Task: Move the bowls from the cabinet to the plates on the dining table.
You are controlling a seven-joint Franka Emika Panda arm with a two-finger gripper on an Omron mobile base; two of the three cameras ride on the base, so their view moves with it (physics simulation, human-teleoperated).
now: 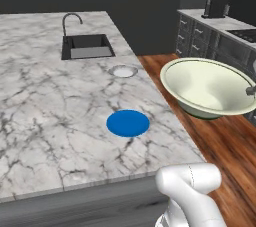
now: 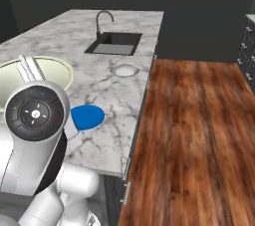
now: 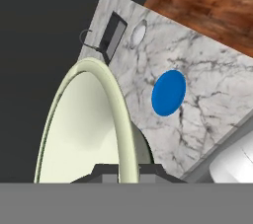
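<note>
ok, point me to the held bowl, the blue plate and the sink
bowl (image 1: pixel 207 85), left base view, inside of its cream basin
blue plate (image 1: pixel 128 123), left base view, middle of its flat face
sink (image 2: pixel 114 44), right base view, dark basin floor

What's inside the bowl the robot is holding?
The bowl looks empty: its cream inside shows bare in both the left base view and the hand view. The fingers pinch its rim, covering a small patch there.

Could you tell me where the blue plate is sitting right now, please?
The blue plate lies flat on the marble dining table, near its front right edge, closer to the robot than the small pale plate and the sink.
</note>
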